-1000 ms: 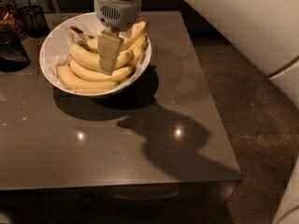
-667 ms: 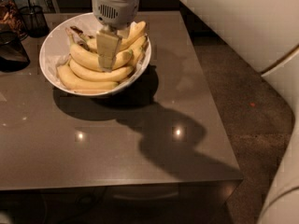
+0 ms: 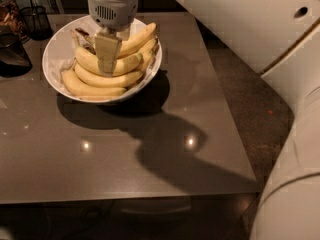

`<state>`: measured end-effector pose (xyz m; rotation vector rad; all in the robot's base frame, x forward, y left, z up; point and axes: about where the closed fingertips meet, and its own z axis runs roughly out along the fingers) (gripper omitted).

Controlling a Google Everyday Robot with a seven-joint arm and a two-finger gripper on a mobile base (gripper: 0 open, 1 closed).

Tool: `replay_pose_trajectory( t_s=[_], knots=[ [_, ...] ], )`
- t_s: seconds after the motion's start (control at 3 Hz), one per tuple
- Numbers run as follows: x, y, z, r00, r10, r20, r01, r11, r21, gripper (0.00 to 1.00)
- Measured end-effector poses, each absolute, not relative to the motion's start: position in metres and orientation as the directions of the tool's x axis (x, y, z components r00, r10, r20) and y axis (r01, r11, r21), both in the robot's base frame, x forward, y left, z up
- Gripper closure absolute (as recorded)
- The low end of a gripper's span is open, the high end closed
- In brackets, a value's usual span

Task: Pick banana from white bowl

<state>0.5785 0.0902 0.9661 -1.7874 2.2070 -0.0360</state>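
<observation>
A wide white bowl [image 3: 55, 51] stands at the back left of the grey table [image 3: 75, 169] and holds a bunch of yellow bananas. My gripper [image 3: 107, 59] hangs down at a slight tilt from its white wrist over the middle of the bunch. It reaches down onto a plump, curved pale-yellow banana [image 3: 127, 64] in the upper middle of the bunch and hides part of it. Slimmer bananas [image 3: 92, 89] lie in front of it, towards the bowl's near rim. The bunch's dark stems [image 3: 82, 34] show at the back left of the bowl.
A black mesh cup [image 3: 35, 19] and a dark glass jar [image 3: 12, 54] stand left of the bowl at the table's back left edge. My white arm [image 3: 280, 59] fills the right side. The arm's shadow falls across the table's middle.
My gripper has shifted slightly to the left over the bunch. The bowl and the bananas have not visibly moved.
</observation>
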Motion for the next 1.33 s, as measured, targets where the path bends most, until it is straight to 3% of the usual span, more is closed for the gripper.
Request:
replay_pose_trajectory(
  t_s=[1.33],
  knots=[
    [0.599,0.117,0.950,-0.145,-0.972,-0.184,-0.963,0.181,-0.200,0.41]
  ],
)
